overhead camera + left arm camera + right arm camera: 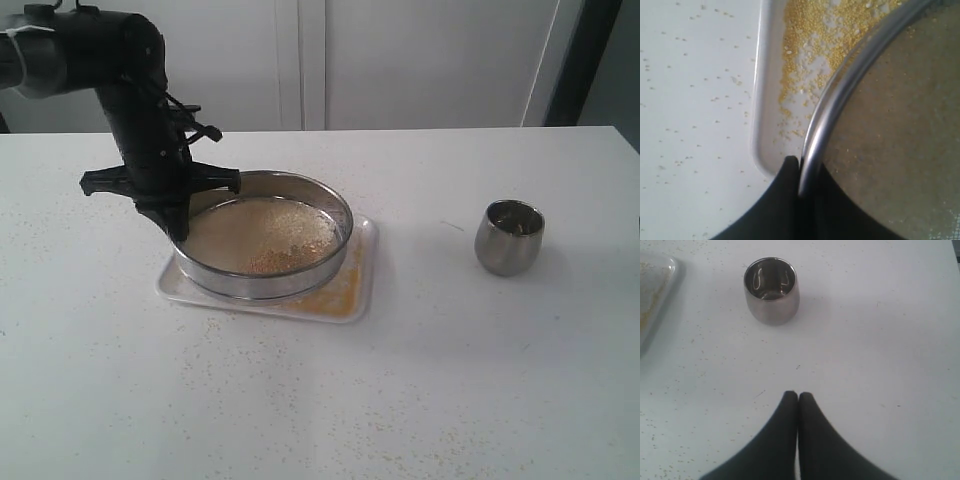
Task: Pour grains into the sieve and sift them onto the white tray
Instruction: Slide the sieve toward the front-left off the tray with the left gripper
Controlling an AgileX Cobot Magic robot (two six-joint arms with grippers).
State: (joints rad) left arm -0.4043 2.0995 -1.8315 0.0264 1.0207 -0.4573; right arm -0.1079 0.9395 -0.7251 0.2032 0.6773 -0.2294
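Note:
The sieve (pixel 268 235), a wide steel ring with a mesh bottom, is held up over the white tray (pixel 362 290). Pale grains (pixel 290 235) lie on its mesh, and golden grains (pixel 340 292) are spread on the tray beneath. My left gripper (pixel 180 225) is shut on the sieve's left rim (pixel 812 150), one finger outside the ring and one inside. In the left wrist view, yellow grains (pixel 815 45) cover the tray's floor beside the rim. My right gripper (pixel 798 396) is shut and holds nothing; it hovers over the bare table, short of the steel cup (pixel 771 290). It does not show in the exterior view.
A small rounded steel cup (pixel 509 237) stands upright on the table, to the right of the tray. Stray grains (pixel 690 100) dot the white tabletop around the tray. The table's far edge runs along a white wall.

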